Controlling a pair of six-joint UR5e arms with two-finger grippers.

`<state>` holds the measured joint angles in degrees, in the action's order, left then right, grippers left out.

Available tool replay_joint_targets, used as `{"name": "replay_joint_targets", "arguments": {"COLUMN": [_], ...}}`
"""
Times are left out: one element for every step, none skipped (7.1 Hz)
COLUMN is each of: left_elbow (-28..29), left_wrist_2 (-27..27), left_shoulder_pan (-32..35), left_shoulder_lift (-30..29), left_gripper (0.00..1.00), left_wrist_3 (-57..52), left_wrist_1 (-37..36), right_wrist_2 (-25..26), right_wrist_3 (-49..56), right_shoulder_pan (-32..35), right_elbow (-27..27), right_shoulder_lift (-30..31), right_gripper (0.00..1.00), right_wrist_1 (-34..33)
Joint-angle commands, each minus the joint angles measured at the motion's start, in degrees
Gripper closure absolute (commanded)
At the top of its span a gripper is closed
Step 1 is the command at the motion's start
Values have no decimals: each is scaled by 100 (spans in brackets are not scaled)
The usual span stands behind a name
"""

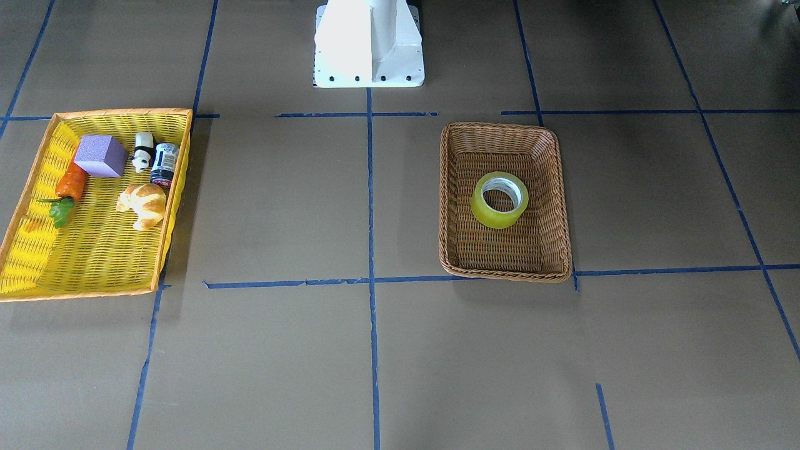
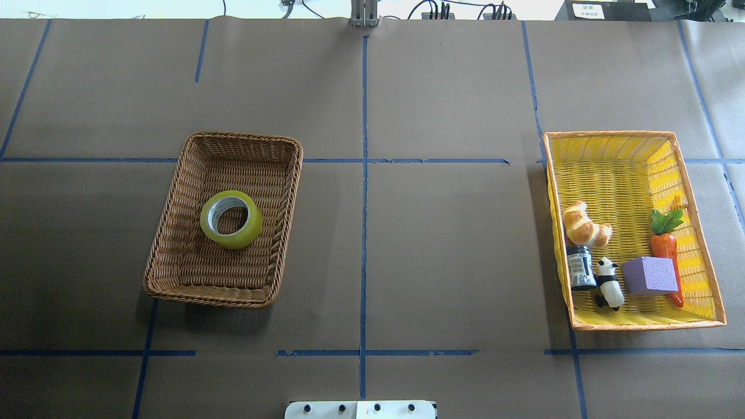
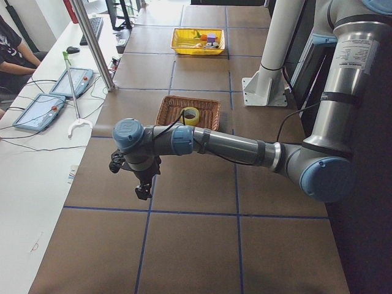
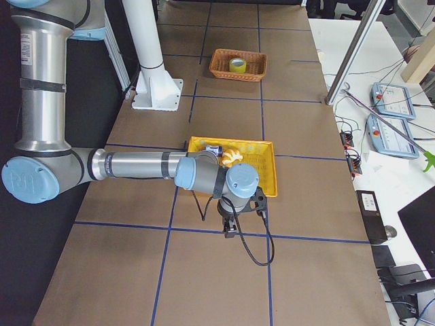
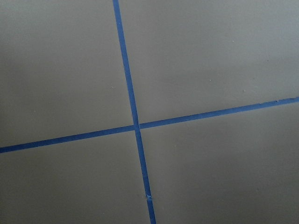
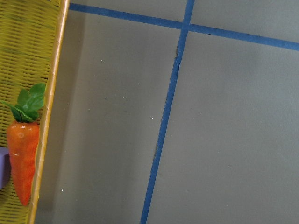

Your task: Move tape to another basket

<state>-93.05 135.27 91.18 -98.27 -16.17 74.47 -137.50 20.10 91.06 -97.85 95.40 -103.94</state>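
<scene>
The tape is a yellow translucent roll that lies flat inside the brown wicker basket. It also shows in the overhead view within the same basket, and far off in the side views. Neither gripper is near it. My left gripper hangs over bare table on the near side of the basket in the exterior left view. My right gripper hangs just outside the yellow basket. I cannot tell whether either is open or shut.
The yellow basket with the orange rim holds a croissant, a carrot, a purple block, a panda figure and a small can. The right wrist view shows the carrot by the basket's rim. The robot's white base stands at the table's edge.
</scene>
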Motion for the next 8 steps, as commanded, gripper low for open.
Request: {"name": "replay_joint_targets", "arguments": {"left_elbow": [-389,-424,-442,-459,-442,-451,-555,-756], "left_wrist_2": [-185,-142,-116,15,112,113,105,52], "left_shoulder_pan": [49,58,58,58,49,49,49,58], "left_shoulder_lift": [352,431,484,528,641,695,713,721], "left_gripper": [0,0,0,0,0,0,0,0], "left_wrist_3": [-378,-360,-151,68,62,70,27,18], "left_wrist_1": [-728,-750,-750,-733,-680,-688,-688,-688], "right_wrist_2": [-5,-48,-49,-40,-22,4,65,266], "right_wrist_3": [11,11,20,20,11,20,20,-23], "right_shoulder_pan": [-1,-1,-1,-1,8,8,8,8], "right_elbow": [-6,-41,-50,-59,-172,-330,-584,-699], "right_shoulder_lift": [170,206,294,329,365,452,557,611], "right_gripper": [0,0,0,0,0,0,0,0], "right_wrist_1": [14,14,23,23,32,32,32,23]}}
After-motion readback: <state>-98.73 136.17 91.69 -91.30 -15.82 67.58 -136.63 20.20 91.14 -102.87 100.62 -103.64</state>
